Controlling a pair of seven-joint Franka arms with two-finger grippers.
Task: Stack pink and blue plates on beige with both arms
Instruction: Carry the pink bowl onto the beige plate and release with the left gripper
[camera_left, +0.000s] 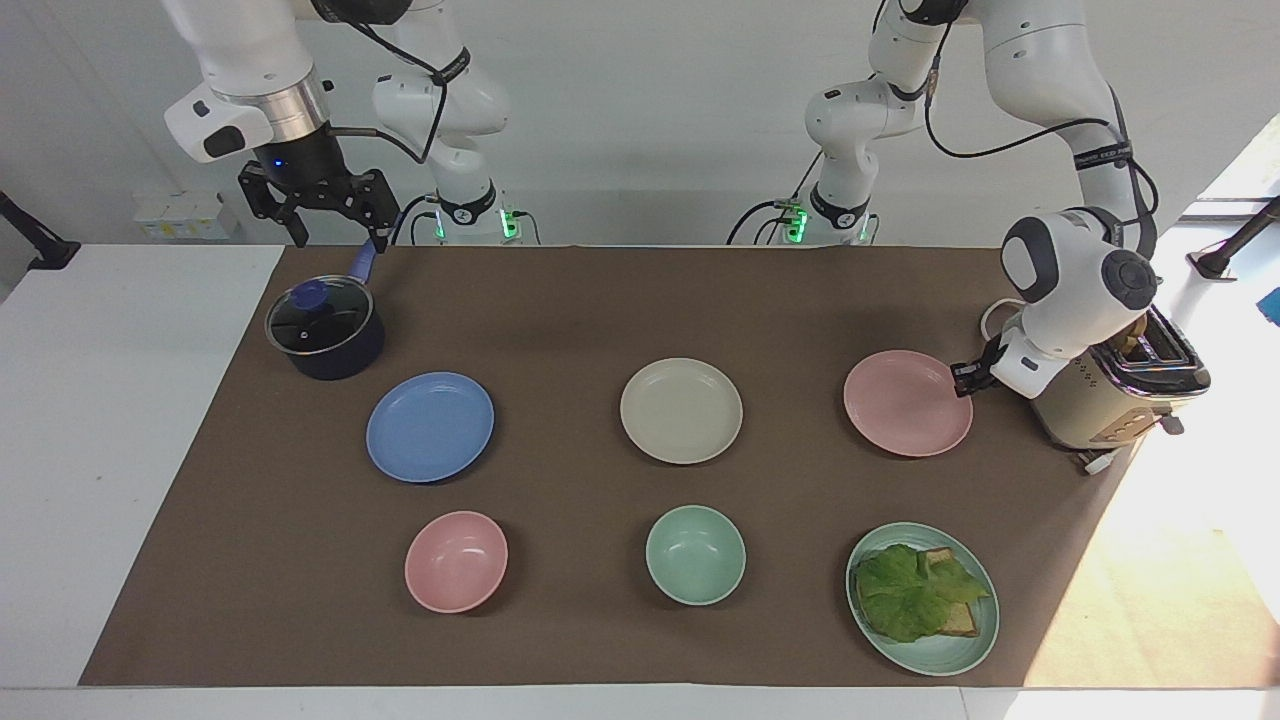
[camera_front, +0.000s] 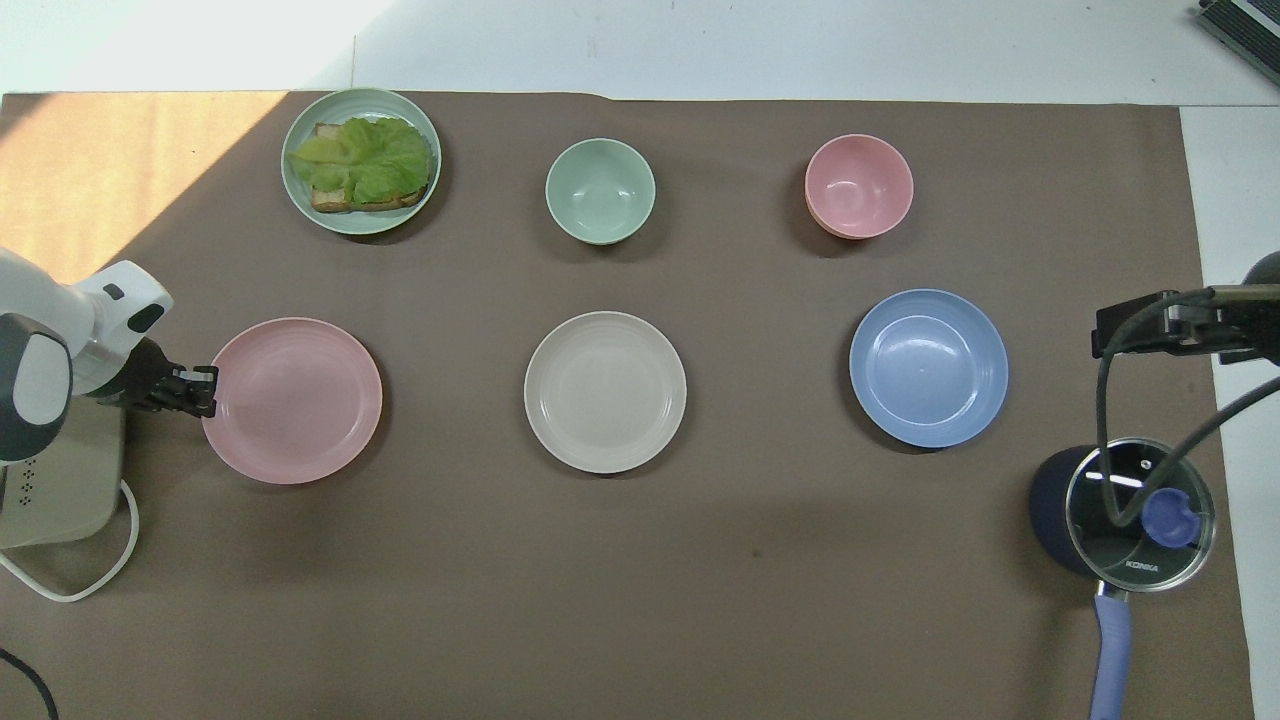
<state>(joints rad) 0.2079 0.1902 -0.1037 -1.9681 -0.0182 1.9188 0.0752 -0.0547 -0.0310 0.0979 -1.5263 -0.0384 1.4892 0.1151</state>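
Note:
My left gripper (camera_left: 962, 380) is shut on the rim of the pink plate (camera_left: 905, 403), at the edge facing the toaster, and holds it slightly above the mat at the left arm's end of the table. From overhead, the pink plate (camera_front: 295, 400) looks larger than the other plates, with the left gripper (camera_front: 207, 385) at its edge. The beige plate (camera_left: 681, 410) lies at the middle of the mat. The blue plate (camera_left: 430, 427) lies toward the right arm's end. My right gripper (camera_left: 340, 235) hangs open high above the mat and holds nothing.
A beige toaster (camera_left: 1110, 400) stands right beside the left gripper. A dark lidded pot (camera_left: 325, 335) sits at the right arm's end of the mat. Farther from the robots stand a pink bowl (camera_left: 456, 561), a mint bowl (camera_left: 695, 554) and a green plate (camera_left: 935, 660) with a lettuce sandwich.

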